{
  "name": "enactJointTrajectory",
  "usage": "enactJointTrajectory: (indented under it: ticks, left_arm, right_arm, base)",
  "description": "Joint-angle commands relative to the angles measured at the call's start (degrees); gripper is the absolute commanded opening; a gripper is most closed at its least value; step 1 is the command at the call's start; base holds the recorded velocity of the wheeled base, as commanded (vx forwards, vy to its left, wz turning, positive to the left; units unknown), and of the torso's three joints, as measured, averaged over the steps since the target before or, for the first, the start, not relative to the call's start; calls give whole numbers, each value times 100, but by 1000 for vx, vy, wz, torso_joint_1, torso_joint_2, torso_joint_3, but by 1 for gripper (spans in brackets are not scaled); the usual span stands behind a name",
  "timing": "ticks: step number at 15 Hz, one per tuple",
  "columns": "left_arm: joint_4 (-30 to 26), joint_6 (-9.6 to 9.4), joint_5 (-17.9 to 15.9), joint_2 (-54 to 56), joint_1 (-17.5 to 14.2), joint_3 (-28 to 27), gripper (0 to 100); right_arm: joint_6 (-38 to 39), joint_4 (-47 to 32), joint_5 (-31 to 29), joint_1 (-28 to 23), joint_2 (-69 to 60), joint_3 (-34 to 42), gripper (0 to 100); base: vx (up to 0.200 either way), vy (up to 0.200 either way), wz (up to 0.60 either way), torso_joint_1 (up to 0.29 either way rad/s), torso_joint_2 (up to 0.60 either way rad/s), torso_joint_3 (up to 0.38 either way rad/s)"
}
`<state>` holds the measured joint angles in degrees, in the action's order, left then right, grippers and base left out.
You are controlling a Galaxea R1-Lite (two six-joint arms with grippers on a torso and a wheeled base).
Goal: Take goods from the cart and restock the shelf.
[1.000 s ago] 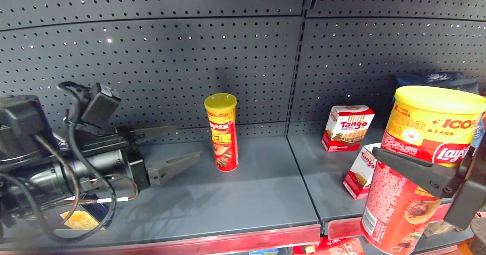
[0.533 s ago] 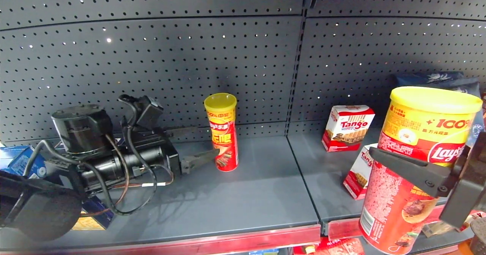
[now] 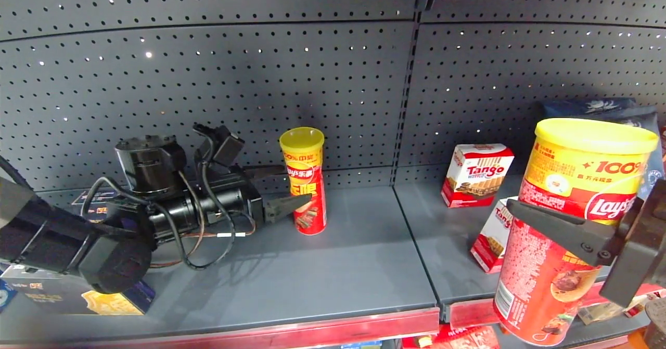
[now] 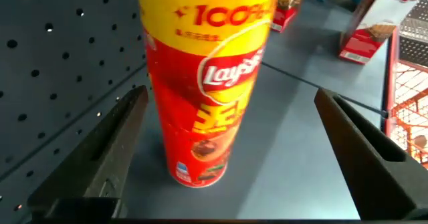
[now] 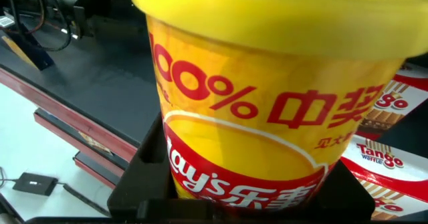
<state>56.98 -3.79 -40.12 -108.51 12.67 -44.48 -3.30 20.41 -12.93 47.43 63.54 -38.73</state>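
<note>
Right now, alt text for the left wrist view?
A red-and-yellow chip can stands upright on the gray shelf, with the left gripper open around it, one finger on each side. A perforated back panel rises beside the can, and wafer boxes sit farther along the shelf.

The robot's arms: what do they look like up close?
The left arm is black, built of chunky rounded joints, with loose black cables looping along it, a white tag on one thin wire, and a small boxy camera on top. Its jaws are flat dark grey wedges tapering to points. The right arm ends in the same dark jaws, with round screw heads showing.
</note>
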Motion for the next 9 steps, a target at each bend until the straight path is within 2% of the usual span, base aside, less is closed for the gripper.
enactJointTrajectory:
  ticks: [1,4,9]
  left_arm:
    - [24,1,-49,-127,-63,-87,100]
    - [-3,10,-224,-302,-159,-394,100]
    - [-20,36,-708,-557,-388,-781,100]
  right_arm:
    - [-4,-2,1,3,10,6,0]
    - [-4,-2,1,3,10,32,0]
    - [-4,-10,1,3,1,32,0]
  base:
    - [0,0,0,0,0,0]
    - [0,0,0,0,0,0]
    - [0,0,0,0,0,0]
